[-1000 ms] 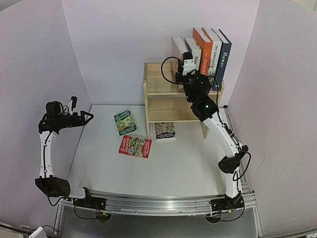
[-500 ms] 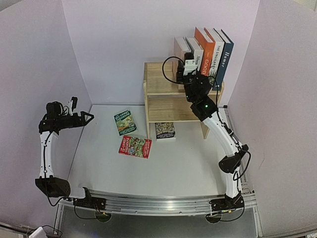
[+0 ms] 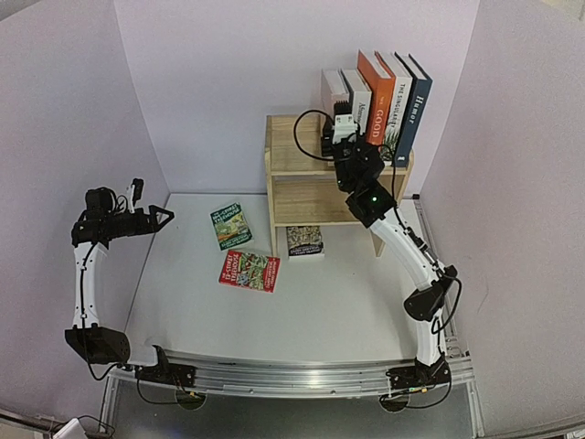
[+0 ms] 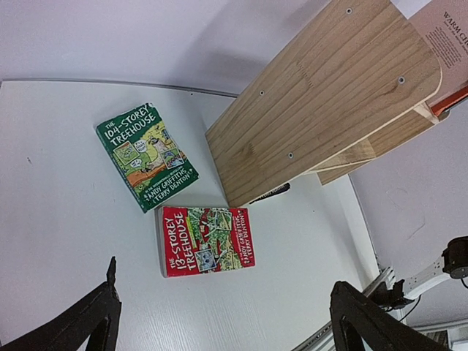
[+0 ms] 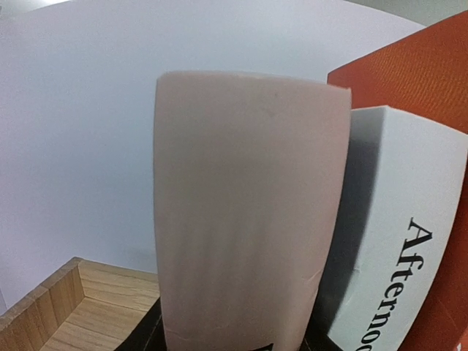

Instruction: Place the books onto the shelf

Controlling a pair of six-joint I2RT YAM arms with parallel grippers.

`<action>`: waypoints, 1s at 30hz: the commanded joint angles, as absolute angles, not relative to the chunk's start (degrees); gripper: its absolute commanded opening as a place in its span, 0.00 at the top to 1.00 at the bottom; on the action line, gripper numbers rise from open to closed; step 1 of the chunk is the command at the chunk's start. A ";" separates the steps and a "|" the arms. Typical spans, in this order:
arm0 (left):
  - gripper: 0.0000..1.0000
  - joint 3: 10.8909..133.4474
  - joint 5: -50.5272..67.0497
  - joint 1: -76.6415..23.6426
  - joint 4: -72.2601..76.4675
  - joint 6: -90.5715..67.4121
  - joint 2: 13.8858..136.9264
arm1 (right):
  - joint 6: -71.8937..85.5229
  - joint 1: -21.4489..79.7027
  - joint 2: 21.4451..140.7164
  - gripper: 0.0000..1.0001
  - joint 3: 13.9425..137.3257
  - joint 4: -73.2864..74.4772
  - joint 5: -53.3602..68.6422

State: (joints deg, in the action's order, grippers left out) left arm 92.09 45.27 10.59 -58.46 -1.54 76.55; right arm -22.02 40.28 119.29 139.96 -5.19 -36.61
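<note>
Five books (image 3: 377,91) atop shelf (image 3: 302,174), three paperbacks (image 3: 249,271) on table (image 3: 320,302), left end effector (image 3: 155,206) apart, right end effector (image 3: 343,116) unclear

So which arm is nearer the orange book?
Right. The right gripper is up on the shelf, close to the orange book; the left gripper hangs far off over the table.

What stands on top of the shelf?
Five upright books: two white, orange GOOD, a third white, blue Humor. The right claw hides the lower parts of the left two.
</note>
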 commanded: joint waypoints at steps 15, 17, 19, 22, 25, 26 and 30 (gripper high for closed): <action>0.00 91.36 47.68 10.59 -57.68 -0.70 75.42 | -26.75 42.54 113.37 0.58 135.13 -17.58 -44.04; 0.00 91.32 47.79 10.56 -57.71 -0.66 75.35 | -26.81 42.54 113.29 0.58 134.83 -18.08 -44.07; 0.00 91.32 47.88 10.62 -57.66 -0.62 75.40 | -26.81 42.60 113.15 0.58 134.37 -18.63 -43.87; 0.00 91.24 48.03 10.60 -57.73 -0.62 75.43 | -26.83 42.81 112.96 0.59 133.76 -19.33 -43.77; 0.00 91.15 48.09 10.59 -57.64 -0.54 75.50 | -27.23 42.89 113.37 0.59 133.81 -20.17 -43.93; 0.00 91.14 48.08 10.59 -57.60 -0.53 75.53 | -27.68 42.89 113.77 0.60 134.15 -20.57 -44.10; 0.00 91.22 48.11 10.61 -57.60 -0.53 75.70 | -30.74 42.89 117.36 0.62 138.33 -21.95 -44.76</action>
State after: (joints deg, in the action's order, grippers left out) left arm 91.35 46.89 10.59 -58.50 -1.43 76.55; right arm -27.08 42.61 116.45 133.78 -16.97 -42.50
